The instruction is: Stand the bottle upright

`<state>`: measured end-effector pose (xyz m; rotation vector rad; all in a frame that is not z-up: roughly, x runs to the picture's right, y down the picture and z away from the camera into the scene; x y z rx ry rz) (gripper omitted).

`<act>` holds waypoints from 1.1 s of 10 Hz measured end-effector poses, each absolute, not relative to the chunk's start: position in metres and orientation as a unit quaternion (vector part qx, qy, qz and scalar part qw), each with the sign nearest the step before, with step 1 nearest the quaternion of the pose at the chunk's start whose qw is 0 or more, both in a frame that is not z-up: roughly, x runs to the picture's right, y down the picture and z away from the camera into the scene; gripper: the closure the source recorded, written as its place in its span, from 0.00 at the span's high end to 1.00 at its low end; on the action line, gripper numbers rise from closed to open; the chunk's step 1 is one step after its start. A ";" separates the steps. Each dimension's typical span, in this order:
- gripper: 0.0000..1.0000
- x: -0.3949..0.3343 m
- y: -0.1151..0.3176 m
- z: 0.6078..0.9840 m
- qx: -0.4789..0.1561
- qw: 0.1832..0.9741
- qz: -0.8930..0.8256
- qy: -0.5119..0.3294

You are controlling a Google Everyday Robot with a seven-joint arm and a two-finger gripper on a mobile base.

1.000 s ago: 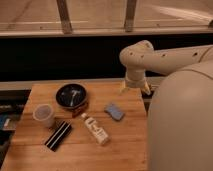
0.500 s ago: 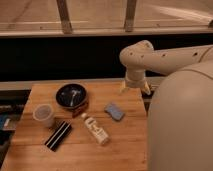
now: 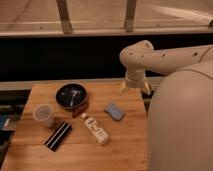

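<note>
Bottle (image 3: 96,128): slim, cream-white, white cap, darker print on the label; print unreadable. It lay flat on the wooden table (image 3: 125,145), well apart from the gripper (image 3: 134,89), down-left of it in the view and nearer the camera. Long axis ran diagonally: cap end pointed up-left toward the black bowl (image 3: 71,95), base end down-right. Gripper hung over the table's far right edge, fingers spread wide, holding nothing. A small blue pad (image 3: 114,111) lay between gripper and bottle. Robot's pale body hid the table's right side.

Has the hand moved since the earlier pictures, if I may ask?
No: the hand stays above the table's far right edge, apart from the bottle.
</note>
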<state>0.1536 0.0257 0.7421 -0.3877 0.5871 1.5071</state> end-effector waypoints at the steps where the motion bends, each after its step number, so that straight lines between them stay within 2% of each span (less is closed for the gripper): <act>1: 0.80 0.154 0.026 0.742 -0.172 0.674 0.670 0.261; 6: 0.80 0.130 0.027 0.732 -0.175 0.716 0.632 0.240; 11: 0.80 0.065 0.023 0.724 -0.235 0.762 0.578 0.174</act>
